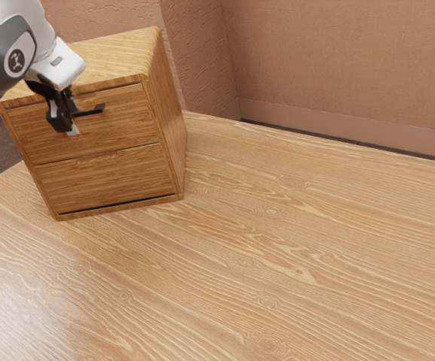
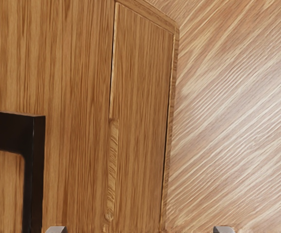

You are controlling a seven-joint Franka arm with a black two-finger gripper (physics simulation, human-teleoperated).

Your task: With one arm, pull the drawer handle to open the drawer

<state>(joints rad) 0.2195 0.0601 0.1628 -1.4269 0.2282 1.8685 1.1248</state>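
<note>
Our pincer (image 1: 64, 124) hangs open at the handle (image 1: 91, 112).
We see its jaws spread apart, clamped on nothing, with the black handle just beside them. The top drawer (image 1: 123, 124) sits flush in the cabinet (image 1: 161, 98), at ten o'clock on the table (image 1: 277, 248).

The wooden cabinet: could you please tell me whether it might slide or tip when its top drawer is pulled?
Nothing visible anchors the cabinet to the smooth table, so it may slide. The handle sits high on the top drawer, so pulling could perhaps tip it forward.
</note>
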